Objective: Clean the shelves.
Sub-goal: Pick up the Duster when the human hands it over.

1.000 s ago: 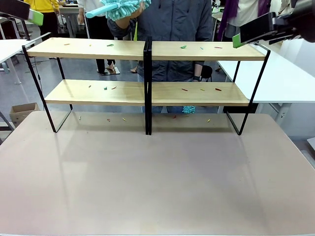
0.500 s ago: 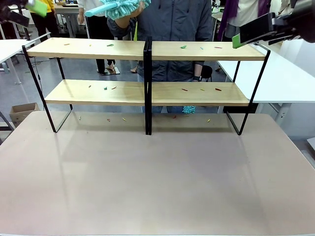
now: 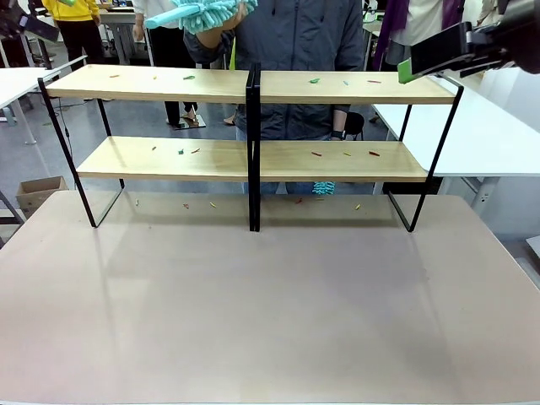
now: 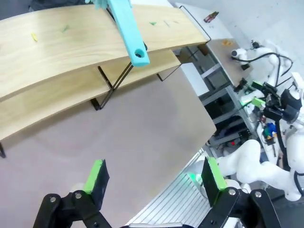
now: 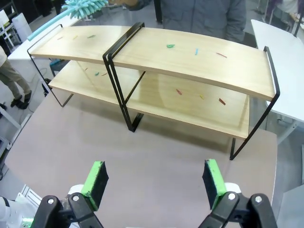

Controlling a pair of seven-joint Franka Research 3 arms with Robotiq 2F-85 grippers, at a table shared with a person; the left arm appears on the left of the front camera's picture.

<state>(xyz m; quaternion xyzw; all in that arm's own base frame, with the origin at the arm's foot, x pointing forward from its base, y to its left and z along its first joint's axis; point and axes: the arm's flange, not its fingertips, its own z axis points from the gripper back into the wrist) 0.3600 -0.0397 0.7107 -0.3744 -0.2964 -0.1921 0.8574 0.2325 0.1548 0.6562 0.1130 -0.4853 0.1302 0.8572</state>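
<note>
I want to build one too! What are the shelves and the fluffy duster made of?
The shelves: boards look like pale matte wood, grain showing; frame seems thin black-painted metal. The duster: fuzzy teal strands, probably microfibre; smooth handle looks plastic.

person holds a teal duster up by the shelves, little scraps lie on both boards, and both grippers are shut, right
One thing is wrong: both grippers are open, not shut. The left wrist view shows the left gripper with its green pads wide apart and nothing between them, and the right wrist view shows the same for the right gripper. The rest stands: the person holds the teal duster up by the shelves, and scraps lie on both boards.
</note>
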